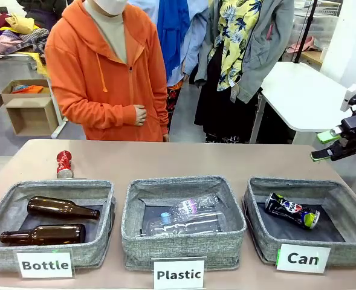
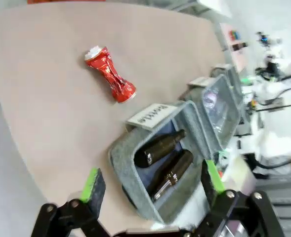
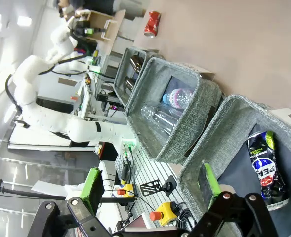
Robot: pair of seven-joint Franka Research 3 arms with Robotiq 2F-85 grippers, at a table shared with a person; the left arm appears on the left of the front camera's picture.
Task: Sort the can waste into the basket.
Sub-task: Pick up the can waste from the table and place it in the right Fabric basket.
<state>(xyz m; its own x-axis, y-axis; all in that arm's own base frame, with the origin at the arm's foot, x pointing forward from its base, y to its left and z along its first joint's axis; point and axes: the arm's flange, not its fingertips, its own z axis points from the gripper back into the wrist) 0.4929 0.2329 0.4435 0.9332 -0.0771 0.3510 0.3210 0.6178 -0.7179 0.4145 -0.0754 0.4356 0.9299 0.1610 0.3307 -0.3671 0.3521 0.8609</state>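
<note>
Well beyond left jaws, red can (image 2: 110,74).

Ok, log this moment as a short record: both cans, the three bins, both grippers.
black can: lying in the Can bin
red can: on the bare table, behind the Bottle bin
Bottle bin: two brown bottles
Plastic bin: clear bottles
left gripper: open, empty, looking down at the Bottle bin
right gripper: open, empty, raised at the table's right side
left to do: red can
</note>
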